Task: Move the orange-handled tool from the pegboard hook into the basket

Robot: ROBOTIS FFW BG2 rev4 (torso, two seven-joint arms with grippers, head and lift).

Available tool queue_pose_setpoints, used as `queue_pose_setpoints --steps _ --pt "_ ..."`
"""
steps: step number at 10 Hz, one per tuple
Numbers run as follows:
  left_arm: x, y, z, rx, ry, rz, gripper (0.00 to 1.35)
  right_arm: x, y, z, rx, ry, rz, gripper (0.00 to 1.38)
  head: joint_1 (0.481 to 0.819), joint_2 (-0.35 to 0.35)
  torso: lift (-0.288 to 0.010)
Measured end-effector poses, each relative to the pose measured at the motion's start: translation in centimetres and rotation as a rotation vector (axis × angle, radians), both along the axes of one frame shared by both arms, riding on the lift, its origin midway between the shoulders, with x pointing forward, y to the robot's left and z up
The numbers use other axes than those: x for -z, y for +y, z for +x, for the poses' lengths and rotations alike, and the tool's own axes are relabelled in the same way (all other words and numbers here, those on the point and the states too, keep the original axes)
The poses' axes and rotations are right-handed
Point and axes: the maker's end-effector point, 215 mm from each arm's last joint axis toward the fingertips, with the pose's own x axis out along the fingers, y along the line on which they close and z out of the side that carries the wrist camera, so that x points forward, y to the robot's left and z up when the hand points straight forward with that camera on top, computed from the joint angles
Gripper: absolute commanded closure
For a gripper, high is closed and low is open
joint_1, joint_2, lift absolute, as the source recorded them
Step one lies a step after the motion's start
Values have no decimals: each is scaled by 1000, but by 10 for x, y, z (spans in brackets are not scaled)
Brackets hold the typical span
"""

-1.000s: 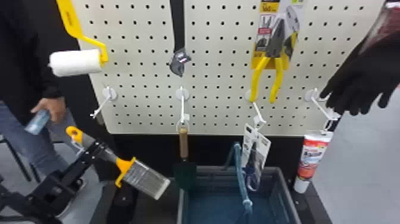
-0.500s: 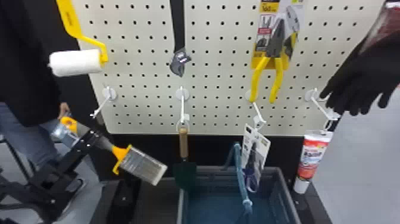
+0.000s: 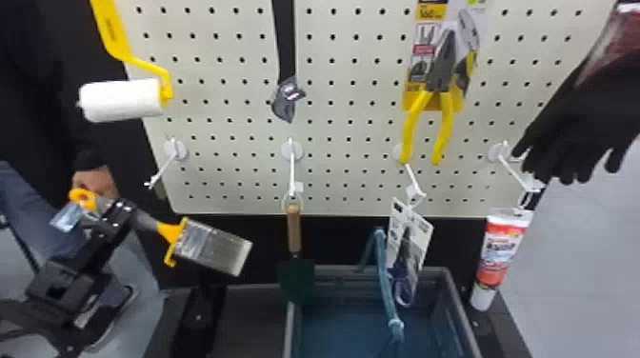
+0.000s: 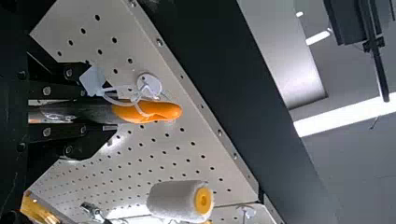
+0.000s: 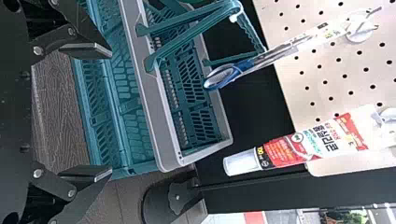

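In the left part of the head view, the left pincer (image 3: 114, 218) is closed on the grey part of the handle of the orange-handled tool (image 3: 212, 247), a broad brush that slants across the frame, its bristles toward the centre and its orange handle end at the far left. A clear loop (image 4: 111, 99) is at that orange end. The right pincer (image 5: 111, 113) stands open, with nothing between its fingers. The basket (image 3: 457, 314), grey-rimmed, sits at the bottom, right of centre, apart from the brush. On the pegboard (image 3: 333, 176), the pliers (image 3: 445, 62) hang at upper right on a yellow card with dark and white print panels. Blue-handled scissors (image 3: 405, 281) hang below on a white printed card. At lower right a tube (image 3: 505, 243) has a red and white label with bold dark lettering. The roller (image 3: 121, 100) at upper left has small dark print on its yellow handle. A wooden-handled trowel (image 3: 295, 233) hangs at centre.
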Motion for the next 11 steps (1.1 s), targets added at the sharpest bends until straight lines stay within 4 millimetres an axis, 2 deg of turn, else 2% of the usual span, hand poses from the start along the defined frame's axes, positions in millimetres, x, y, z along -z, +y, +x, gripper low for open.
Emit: queue_pose_setpoints --steps 5,8,10,11 --pt "9 31 1 -46 42 69 1211 1 0 -1 0 4 1 395 549 0 -100" --pt "28 23 -5 -42 80 116 1211 1 0 -1 0 5 1 395 549 0 -100" --pt "53 5 -17 -32 127 131 1211 1 0 -1 1 5 3 395 549 0 -100" --pt "59 -3 -23 -29 140 122 1211 1 0 -1 1 6 4 395 549 0 -100"
